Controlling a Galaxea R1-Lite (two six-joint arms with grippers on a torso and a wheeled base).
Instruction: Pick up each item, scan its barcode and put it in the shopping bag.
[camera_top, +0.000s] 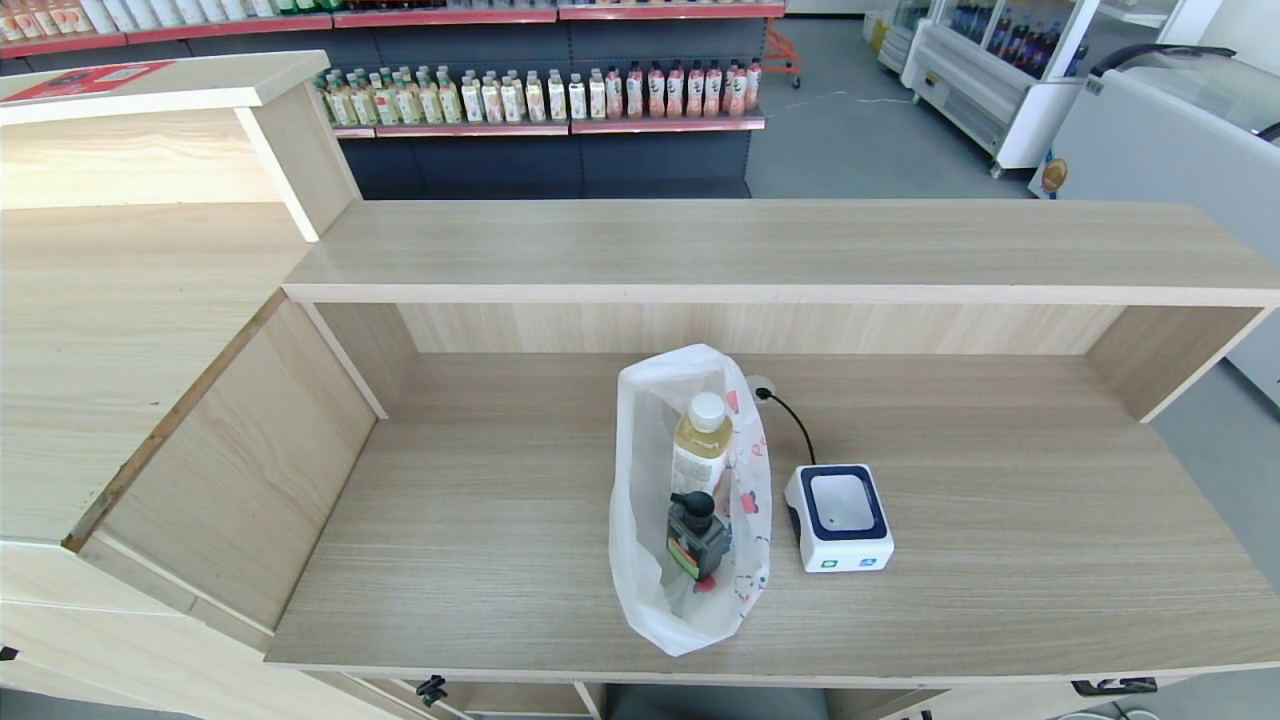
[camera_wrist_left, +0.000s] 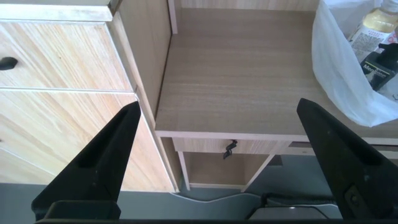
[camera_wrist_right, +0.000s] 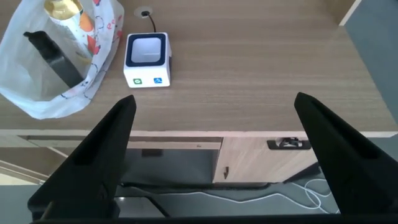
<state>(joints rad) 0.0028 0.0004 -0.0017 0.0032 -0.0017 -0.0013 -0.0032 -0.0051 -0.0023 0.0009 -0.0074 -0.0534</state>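
Currently the left gripper (camera_wrist_left: 217, 102) hangs off the near edge of the wooden counter (camera_wrist_left: 236, 81), fingers spread wide and holding nothing. The white shopping bag (camera_top: 635, 520) lies at its 1 o'clock, mid-counter, mouth open. It contains a yellow drink bottle (camera_top: 701, 445) and a dark pump bottle (camera_top: 697, 540). The barcode scanner (camera_top: 838, 515) stands just beside the bag, at the bag's 3 o'clock. The right gripper (camera_wrist_right: 214, 98) is equally spread and empty, with the bag at its 10 o'clock and the scanner at 11.

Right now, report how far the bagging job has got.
Done: the drink bottle and the pump bottle stand in the shopping bag. In hand: nothing; left gripper and right gripper are open and empty. Left: apparently nothing; only the scanner stands beside the bag.
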